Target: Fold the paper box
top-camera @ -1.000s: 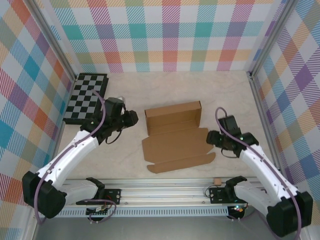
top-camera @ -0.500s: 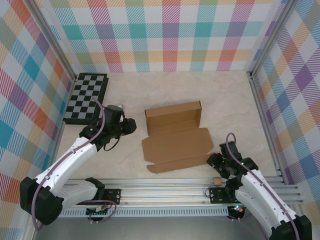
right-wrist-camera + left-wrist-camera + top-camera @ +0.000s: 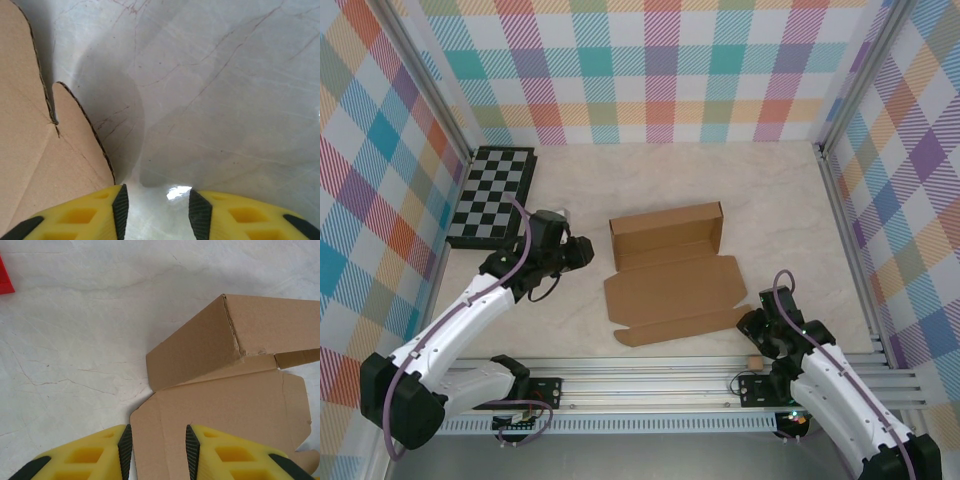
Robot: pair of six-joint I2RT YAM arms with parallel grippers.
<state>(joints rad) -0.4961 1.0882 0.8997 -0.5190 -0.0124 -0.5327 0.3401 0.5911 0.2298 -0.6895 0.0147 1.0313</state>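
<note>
The paper box [image 3: 670, 268] is plain brown cardboard in the middle of the table. Its far part stands as a shallow walled tray and its near panel lies flat with flaps spread. My left gripper [image 3: 583, 250] is open at the box's left edge. In the left wrist view the flat panel's corner [image 3: 165, 425] shows between the left gripper's [image 3: 158, 452] black pads. My right gripper [image 3: 753, 322] is open at the box's near right corner. In the right wrist view the right gripper [image 3: 156, 210] has bare table between its jaws, and a rounded box flap [image 3: 35, 150] lies just to its left.
A black-and-grey chessboard [image 3: 492, 195] lies at the far left by the wall. A tiny brown block [image 3: 754, 362] sits on the metal rail [image 3: 650, 385] along the near edge. Plaid walls enclose the table on three sides.
The right arm has drawn back toward the near edge, from beside the box's right flap to its near right corner. The left gripper dropped slightly nearer. The box has not moved.
</note>
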